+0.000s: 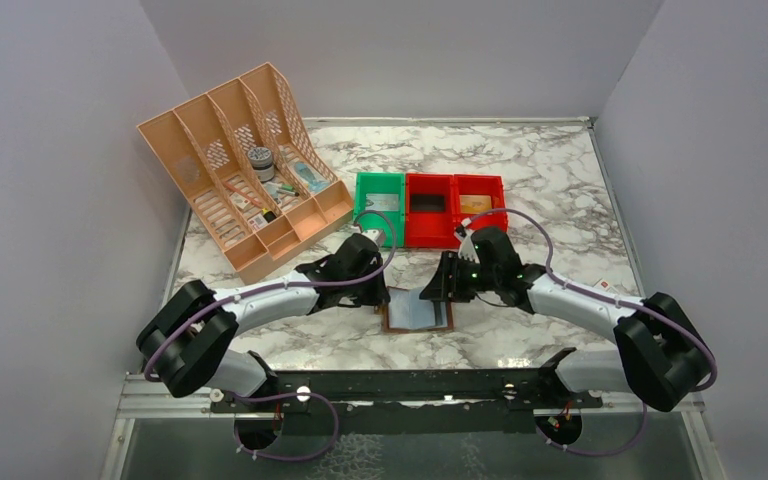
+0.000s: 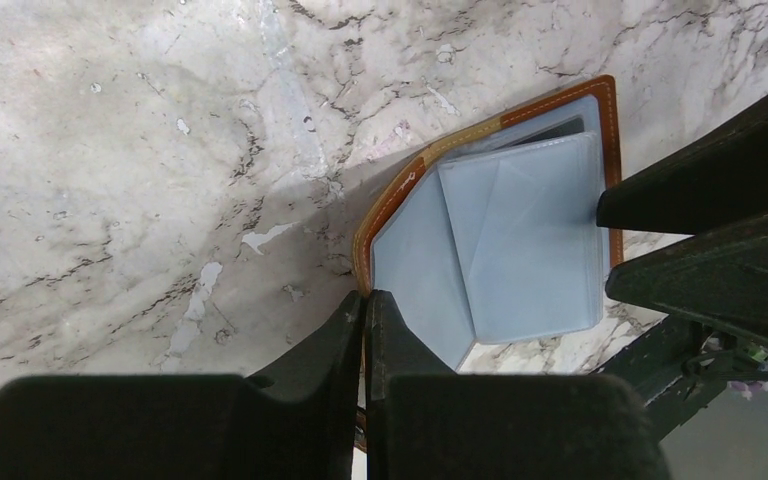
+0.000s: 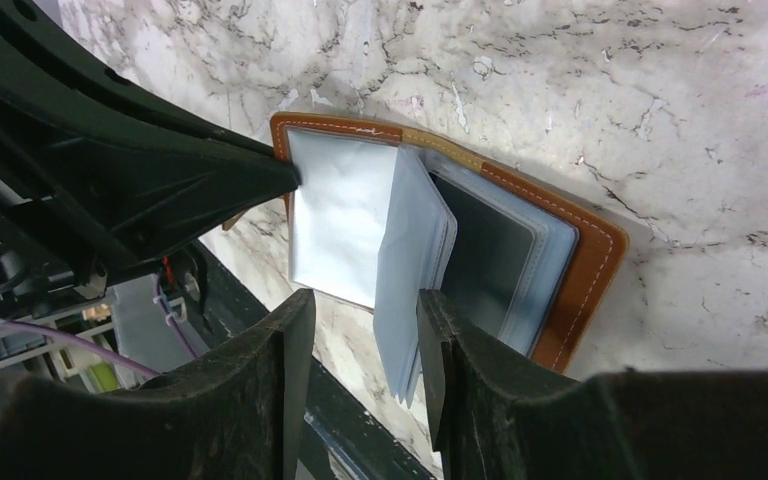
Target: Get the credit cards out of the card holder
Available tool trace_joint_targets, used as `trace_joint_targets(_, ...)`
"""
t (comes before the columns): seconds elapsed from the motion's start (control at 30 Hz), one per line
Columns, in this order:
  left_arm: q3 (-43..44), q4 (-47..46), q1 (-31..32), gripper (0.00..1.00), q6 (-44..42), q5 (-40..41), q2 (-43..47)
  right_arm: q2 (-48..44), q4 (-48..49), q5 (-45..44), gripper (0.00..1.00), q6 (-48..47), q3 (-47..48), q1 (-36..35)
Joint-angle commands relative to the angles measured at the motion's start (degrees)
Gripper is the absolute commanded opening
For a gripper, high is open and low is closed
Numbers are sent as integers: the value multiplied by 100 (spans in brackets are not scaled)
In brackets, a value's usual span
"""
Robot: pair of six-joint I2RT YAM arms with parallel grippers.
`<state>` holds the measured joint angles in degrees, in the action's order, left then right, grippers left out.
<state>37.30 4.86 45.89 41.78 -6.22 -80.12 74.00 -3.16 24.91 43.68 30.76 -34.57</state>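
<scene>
Brown leather card holder (image 3: 592,262) lies open, lining up, on the marble table (image 1: 560,190) between my two arms. My left gripper (image 2: 365,300) is pinched nearly together on the edge at its corner. My right gripper (image 3: 360,305) stands partly open, holding nothing, astride the raised pale grey-blue plastic sleeves (image 3: 415,250). I cannot tell credit cards from sleeves.

Left claw (image 2: 365,300) pinched closed, right claw (image 3: 365,300) parted, both lowered
</scene>
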Motion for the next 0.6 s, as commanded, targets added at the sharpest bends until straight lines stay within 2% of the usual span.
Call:
trace_joint_targets(0.0,-32,-155,49,5,111,0,130,-94,-306,-47,43,-235,220,-24)
trace_joint_targets(0.1,0,-160,54,5,111,-28,90,-32,-410,-32,43,-336,280,-24)
trace_joint_targets(0.37,-7,-148,87,2,145,0,67,-276,-1059,-1180,47,-422,330,-19)
trace_joint_targets(0.57,-17,-152,96,1,179,-2,23,-250,-960,-874,48,-461,248,-24)
